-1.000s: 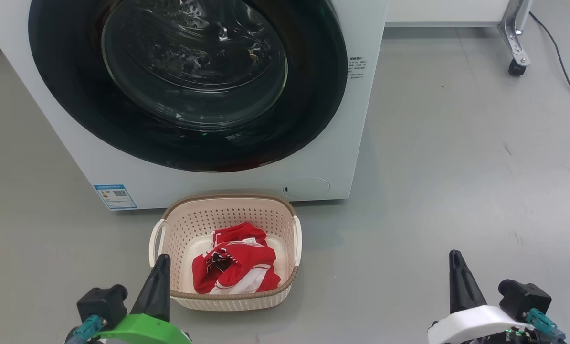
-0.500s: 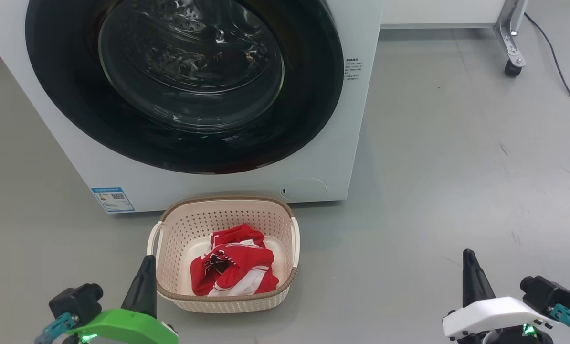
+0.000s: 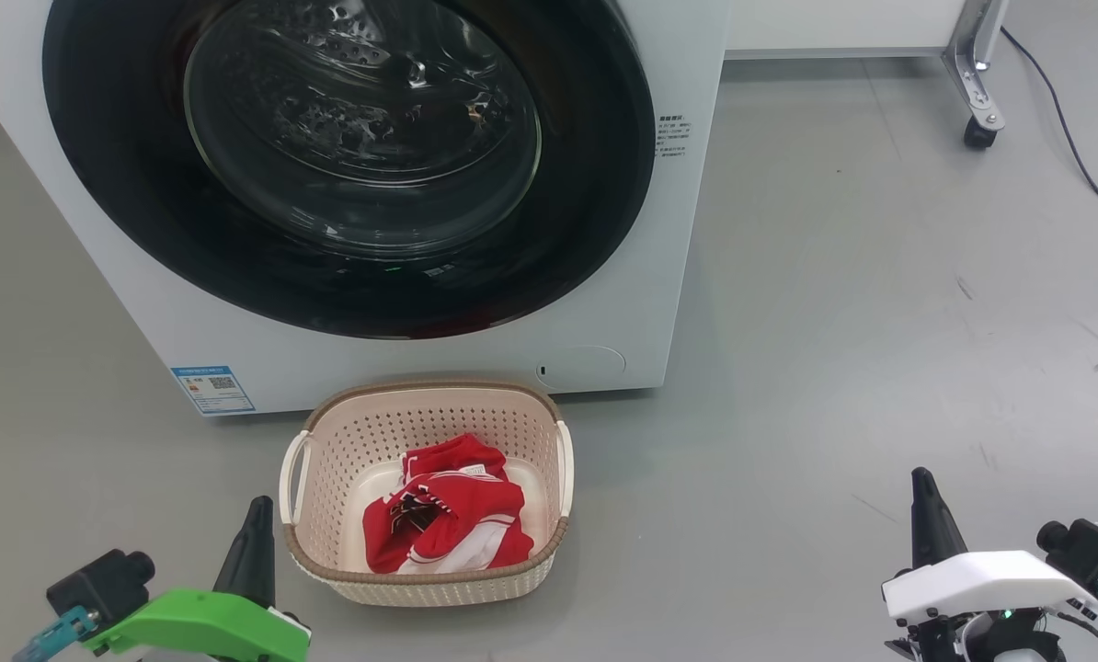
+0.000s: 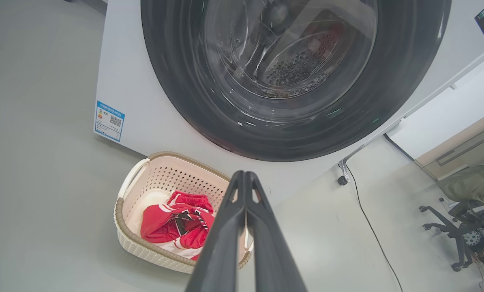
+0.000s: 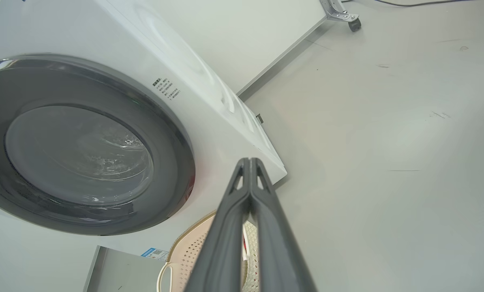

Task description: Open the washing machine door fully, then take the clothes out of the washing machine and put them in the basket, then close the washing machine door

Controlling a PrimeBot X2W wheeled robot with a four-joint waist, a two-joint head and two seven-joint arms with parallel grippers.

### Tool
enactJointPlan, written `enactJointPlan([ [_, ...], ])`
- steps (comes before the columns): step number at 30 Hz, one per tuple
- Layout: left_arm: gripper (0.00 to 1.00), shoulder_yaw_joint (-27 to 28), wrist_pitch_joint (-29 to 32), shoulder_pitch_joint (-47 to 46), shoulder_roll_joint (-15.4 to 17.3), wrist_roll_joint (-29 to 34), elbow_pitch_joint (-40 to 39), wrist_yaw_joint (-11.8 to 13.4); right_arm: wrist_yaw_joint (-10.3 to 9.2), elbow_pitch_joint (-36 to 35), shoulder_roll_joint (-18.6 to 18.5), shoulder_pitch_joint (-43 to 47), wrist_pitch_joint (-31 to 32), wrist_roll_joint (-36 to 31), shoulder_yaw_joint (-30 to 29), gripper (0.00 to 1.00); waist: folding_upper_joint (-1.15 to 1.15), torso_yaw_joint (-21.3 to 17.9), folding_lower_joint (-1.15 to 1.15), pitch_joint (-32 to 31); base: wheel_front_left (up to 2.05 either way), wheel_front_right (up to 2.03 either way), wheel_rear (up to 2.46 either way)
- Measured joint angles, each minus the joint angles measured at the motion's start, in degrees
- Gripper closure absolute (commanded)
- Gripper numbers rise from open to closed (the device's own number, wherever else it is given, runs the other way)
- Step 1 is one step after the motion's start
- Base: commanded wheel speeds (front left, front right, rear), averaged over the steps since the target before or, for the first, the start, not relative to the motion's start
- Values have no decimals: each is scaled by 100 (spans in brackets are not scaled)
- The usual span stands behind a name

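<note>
The white washing machine [image 3: 678,230] fills the upper left of the head view, and its glossy black round door [image 3: 347,165] lies flush against the front, glass window at its centre. On the floor just before it stands the cream basket [image 3: 425,405] with red clothes [image 3: 443,519] with white trim lying inside. My left gripper [image 3: 257,515] is shut and empty, low at the basket's left side. My right gripper [image 3: 922,485] is shut and empty, over bare floor far to the basket's right. The left wrist view shows the basket [image 4: 173,178], clothes [image 4: 165,221] and door [image 4: 290,73].
A blue sticker [image 3: 211,389] sits on the machine's lower left corner. A wheeled metal leg [image 3: 972,92] and a black cable [image 3: 1078,152] are on the grey floor at the upper right. An office chair [image 4: 461,227] shows at the edge of the left wrist view.
Both grippers have moved outward, the left away from the basket's corner. The head camera has shifted slightly; basket, clothes and door stay put.
</note>
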Motion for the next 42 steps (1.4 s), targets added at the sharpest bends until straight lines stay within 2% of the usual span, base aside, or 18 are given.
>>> enactJointPlan([
  [42,100,860,544,-294,-75,-3100,416,-477,376,299,-192,-462,681,3340,-584,100,0,-144,0,-100,0,0,0],
])
